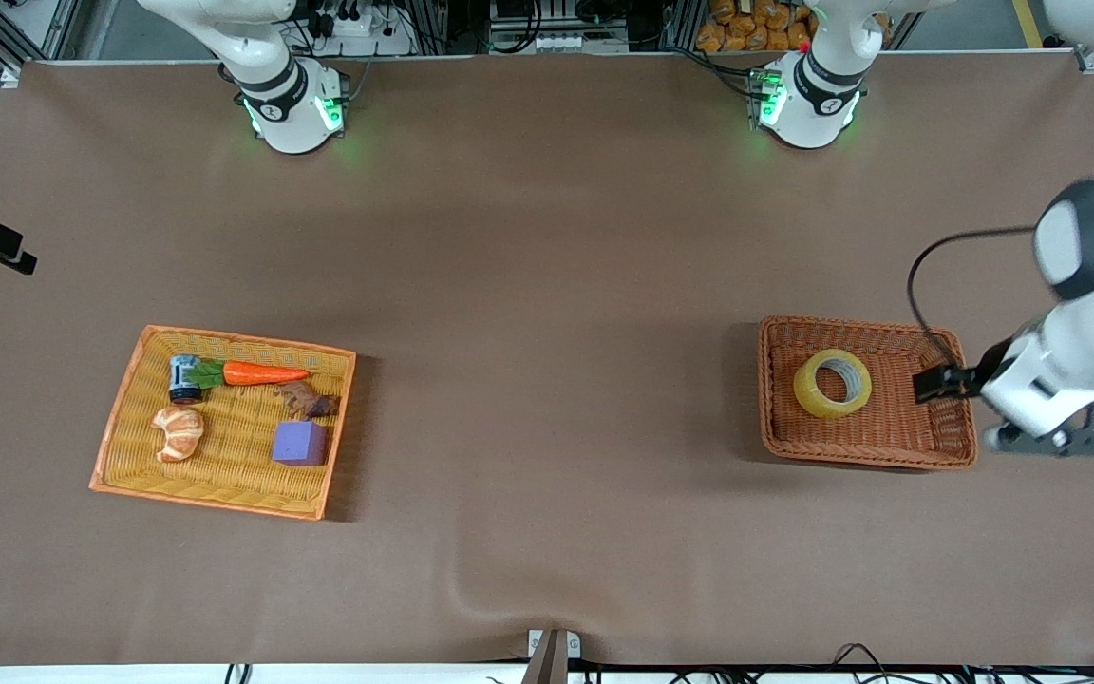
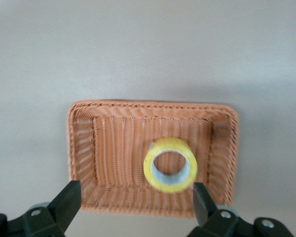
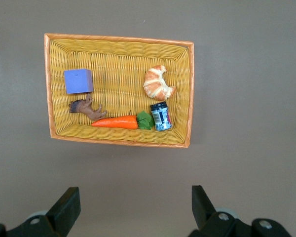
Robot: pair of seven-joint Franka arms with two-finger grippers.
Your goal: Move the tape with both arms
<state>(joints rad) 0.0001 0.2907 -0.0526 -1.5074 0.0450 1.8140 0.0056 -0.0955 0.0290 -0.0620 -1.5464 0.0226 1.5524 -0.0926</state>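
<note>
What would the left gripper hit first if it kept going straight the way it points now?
Probably the brown basket, at or near its rim. The left gripper, open, points down at that edge, with the tape lying inside, just off its line. Depth is unclear, so it could meet the table beside the rim instead.

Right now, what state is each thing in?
tape: flat in brown basket, ungrasped
left tool: open, over the brown basket's edge
right tool: open, over bare table beside orange basket
jar: lying on its side in orange basket
</note>
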